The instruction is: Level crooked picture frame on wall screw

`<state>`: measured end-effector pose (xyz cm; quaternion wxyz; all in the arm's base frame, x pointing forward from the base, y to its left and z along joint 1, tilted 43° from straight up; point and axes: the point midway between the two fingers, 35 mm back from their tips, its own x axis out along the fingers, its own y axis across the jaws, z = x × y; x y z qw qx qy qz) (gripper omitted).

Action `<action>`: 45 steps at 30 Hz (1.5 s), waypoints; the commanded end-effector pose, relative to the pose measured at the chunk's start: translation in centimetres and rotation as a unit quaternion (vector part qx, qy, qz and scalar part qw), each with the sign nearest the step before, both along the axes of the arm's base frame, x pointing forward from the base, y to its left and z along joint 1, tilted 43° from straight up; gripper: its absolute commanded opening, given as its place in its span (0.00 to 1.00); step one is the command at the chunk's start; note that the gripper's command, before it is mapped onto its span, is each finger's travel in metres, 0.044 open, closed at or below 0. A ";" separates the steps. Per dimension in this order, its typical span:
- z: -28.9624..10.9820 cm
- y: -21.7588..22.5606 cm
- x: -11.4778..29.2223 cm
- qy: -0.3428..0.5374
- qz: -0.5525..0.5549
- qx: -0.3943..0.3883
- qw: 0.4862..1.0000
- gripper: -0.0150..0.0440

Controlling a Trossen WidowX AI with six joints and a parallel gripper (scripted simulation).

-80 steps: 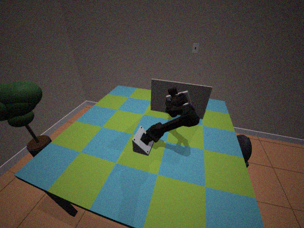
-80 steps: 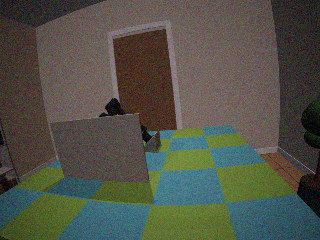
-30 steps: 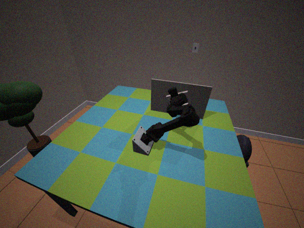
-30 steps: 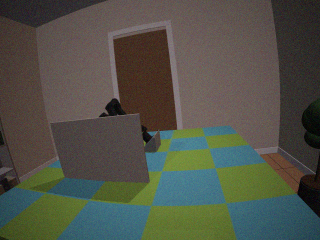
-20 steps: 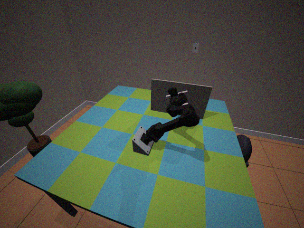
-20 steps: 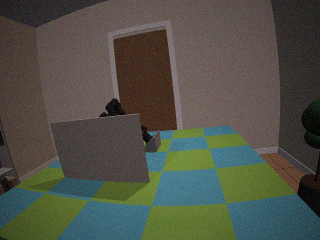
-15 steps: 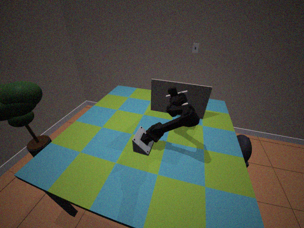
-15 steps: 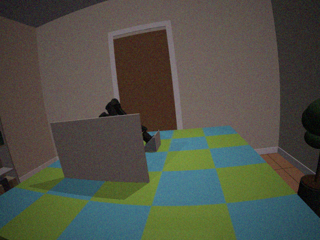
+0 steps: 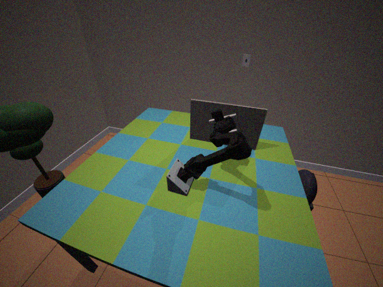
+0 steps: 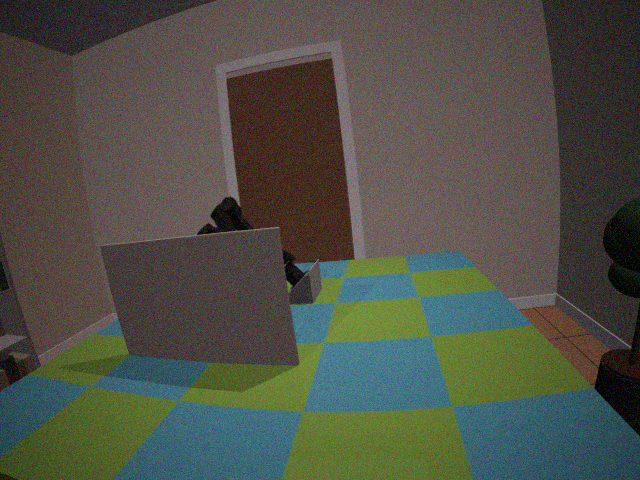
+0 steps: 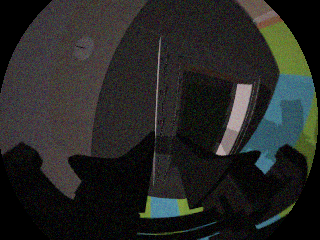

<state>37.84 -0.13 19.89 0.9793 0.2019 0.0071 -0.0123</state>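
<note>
A grey wall panel (image 9: 199, 123) (image 10: 201, 294) stands upright at the far side of the checkered table (image 9: 130, 216). My gripper (image 9: 221, 122) (image 11: 163, 135) is pressed up against the panel's front face. It is shut on the picture frame (image 11: 208, 112), a dark rectangle with a pale edge in the wrist view. In the top view the arm hides most of the frame, so I cannot tell its tilt. In the exterior view only the panel's back shows, with the top of the arm (image 10: 227, 214) above it. The screw and the notched strip are hidden.
The arm's grey base block (image 9: 178, 180) sits mid-table. A potted plant (image 9: 24, 130) (image 10: 625, 258) stands off the table's left side and a dark round seat (image 9: 309, 183) off its right. A brown door (image 10: 289, 155) is behind the table. A wall outlet (image 9: 246, 60) is high on the wall.
</note>
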 end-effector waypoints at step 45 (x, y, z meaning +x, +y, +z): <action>0.9 0.0 0.0 -0.003 0.003 -0.002 1.000 0.25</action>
